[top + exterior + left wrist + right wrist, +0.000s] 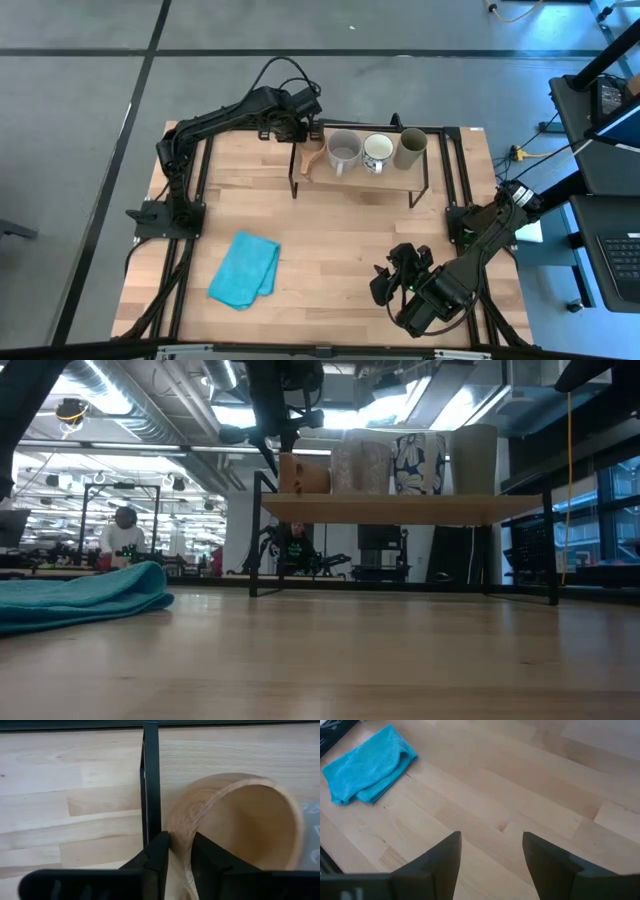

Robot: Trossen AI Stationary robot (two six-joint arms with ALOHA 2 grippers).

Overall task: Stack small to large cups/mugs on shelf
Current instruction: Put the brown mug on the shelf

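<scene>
Four vessels stand in a row on the shelf [360, 186] at the table's far side. From left to right they are the small wooden cup [314, 160], a grey mug [343, 150], a white patterned mug [378, 152] and an olive tumbler [411, 147]. The low view shows all of them resting upright on the top board [400, 508]. My left gripper [181, 847] is at the wooden cup [235, 820], over the shelf's left end. My right gripper [492, 850] hangs open above bare table near the front right, holding nothing. My left gripper has the wooden cup's side wall at the rim [181, 827] between its two fingers, one finger outside the cup and one inside the hollow. The fingers come steeply from above. The cup stands upright with its base on the shelf's board.
A crumpled blue cloth [245, 270] lies on the table's near left part. The shelf's thin black frame [150, 780] runs close beside my left gripper's outer finger. Bare wood stretches between the shelf and my right gripper [395, 275].
</scene>
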